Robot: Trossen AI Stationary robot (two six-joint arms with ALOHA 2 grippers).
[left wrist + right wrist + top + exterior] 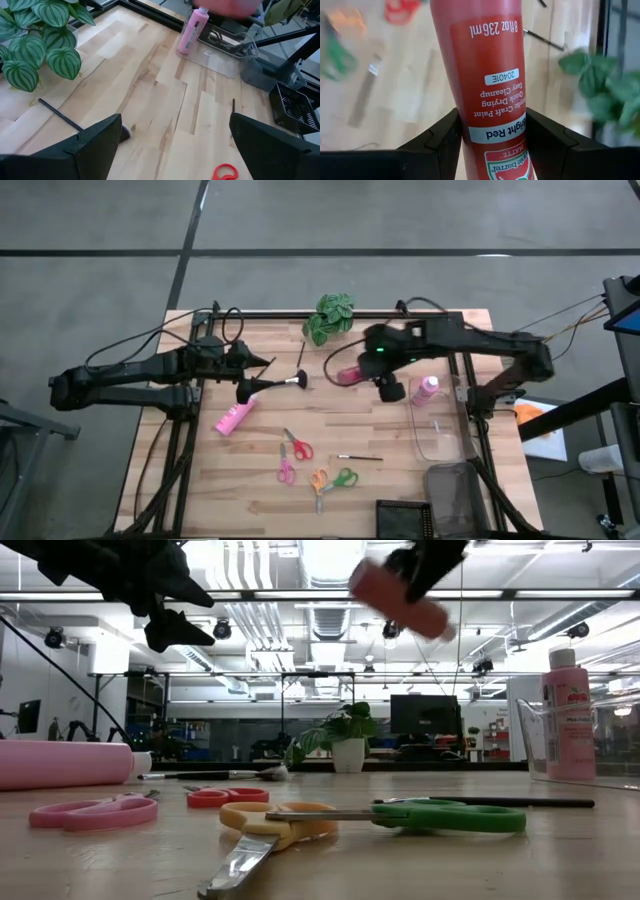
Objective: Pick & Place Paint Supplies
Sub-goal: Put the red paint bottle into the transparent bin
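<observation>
Carrying stage: right pincer (372,370) clamped on bright red paint bottle (490,85), aloft; next, lowering into clear bin (443,435) beyond it.

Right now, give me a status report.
Right gripper shut on red paint bottle, airborne. Left gripper open above the fan brush. Nothing blocking.
</observation>
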